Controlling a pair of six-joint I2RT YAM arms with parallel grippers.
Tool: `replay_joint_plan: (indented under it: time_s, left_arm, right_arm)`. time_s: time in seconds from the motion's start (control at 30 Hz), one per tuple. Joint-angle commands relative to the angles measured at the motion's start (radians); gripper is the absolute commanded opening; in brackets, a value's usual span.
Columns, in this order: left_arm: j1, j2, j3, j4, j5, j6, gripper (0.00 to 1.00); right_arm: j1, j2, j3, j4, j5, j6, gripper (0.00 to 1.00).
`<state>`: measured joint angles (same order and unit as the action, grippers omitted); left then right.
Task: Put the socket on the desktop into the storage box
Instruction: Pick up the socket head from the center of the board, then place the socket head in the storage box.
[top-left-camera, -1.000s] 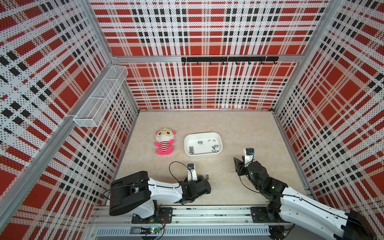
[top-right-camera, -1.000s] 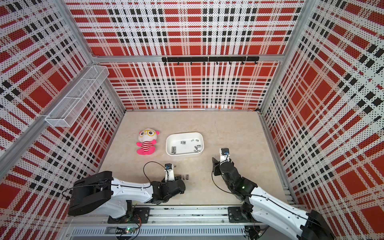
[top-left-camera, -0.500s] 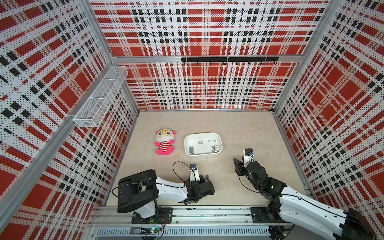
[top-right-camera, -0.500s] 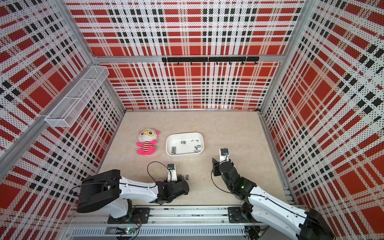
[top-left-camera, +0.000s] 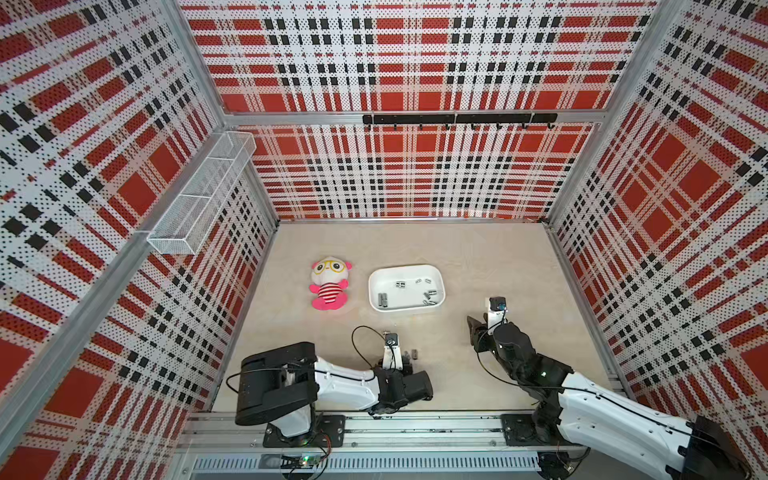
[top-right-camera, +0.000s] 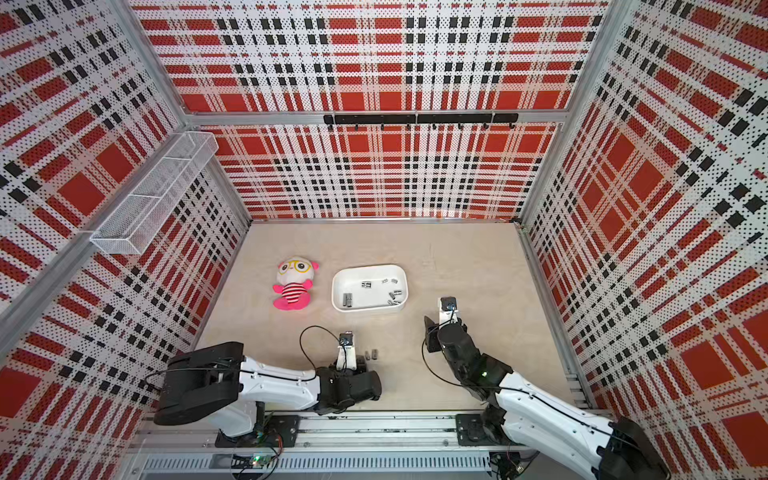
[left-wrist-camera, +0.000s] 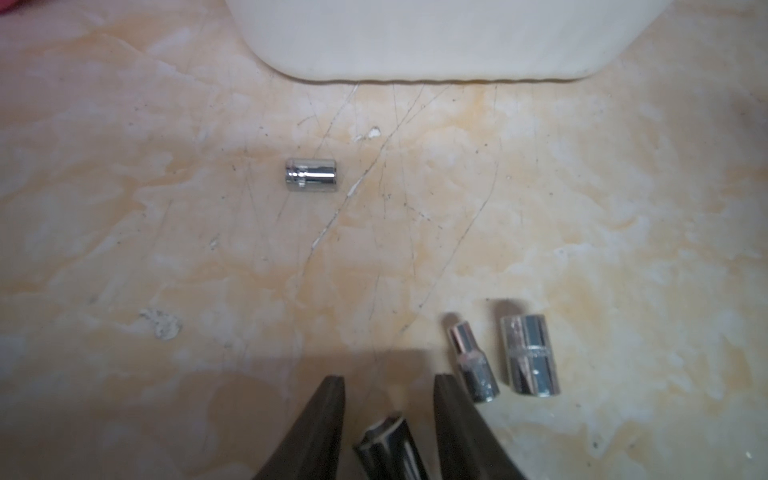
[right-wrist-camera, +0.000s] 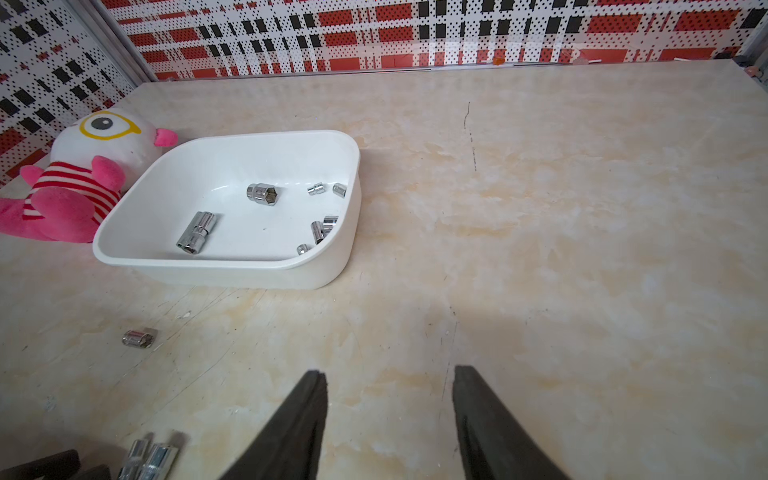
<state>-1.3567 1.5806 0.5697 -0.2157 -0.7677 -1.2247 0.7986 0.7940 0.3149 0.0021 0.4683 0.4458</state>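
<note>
My left gripper (left-wrist-camera: 388, 380) is low over the desktop (top-left-camera: 478, 257) near its front edge, and in both top views it sits by the loose sockets (top-left-camera: 405, 365) (top-right-camera: 361, 365). Its jaws stand a little apart around a shiny socket (left-wrist-camera: 390, 444) that lies tilted between them, with a thin gap on each side. Two more sockets (left-wrist-camera: 473, 365) (left-wrist-camera: 530, 359) lie just beside one fingertip, and a small one (left-wrist-camera: 311, 180) lies nearer the storage box (left-wrist-camera: 436, 41). The white storage box (top-left-camera: 371, 291) (right-wrist-camera: 249, 274) holds several sockets. My right gripper (right-wrist-camera: 388, 374) (top-left-camera: 473, 326) is open and empty over bare desktop.
A pink and white plush doll (top-left-camera: 329, 284) (right-wrist-camera: 79, 178) lies just left of the storage box. A white wire-mesh basket (top-left-camera: 199, 195) hangs on the left wall and a black hook rail (top-left-camera: 457, 119) on the back wall. Plaid walls enclose the desktop.
My left arm has shifted a little to the right along the front edge, toward the loose sockets. The right arm has not moved.
</note>
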Motion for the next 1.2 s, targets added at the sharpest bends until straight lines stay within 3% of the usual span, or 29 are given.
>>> replay_joint_plan:
  time_s: [0.0,0.6,0.83,1.0,1.17]
  left_arm:
    - [-0.015,0.018,0.007,-0.072,0.042,-0.029,0.41]
    - [-0.001,-0.031,-0.029,-0.070,0.024,-0.021,0.28]
    - [-0.005,-0.066,-0.049,-0.070,0.030,0.005,0.14]
    - [-0.006,-0.104,-0.028,-0.070,0.030,0.054,0.00]
    - [0.042,-0.184,0.068,-0.084,0.024,0.194,0.00]
  right_arm:
    - [0.005,0.004,0.019,0.000,0.012,-0.007,0.55]
    - [0.005,0.031,0.026,0.007,0.010,-0.010,0.55]
    - [0.005,0.017,0.020,0.012,0.007,-0.014,0.55]
    - [0.005,0.020,0.020,0.014,0.005,-0.013,0.55]
    - [0.005,0.030,0.021,0.023,-0.028,-0.020,0.56]
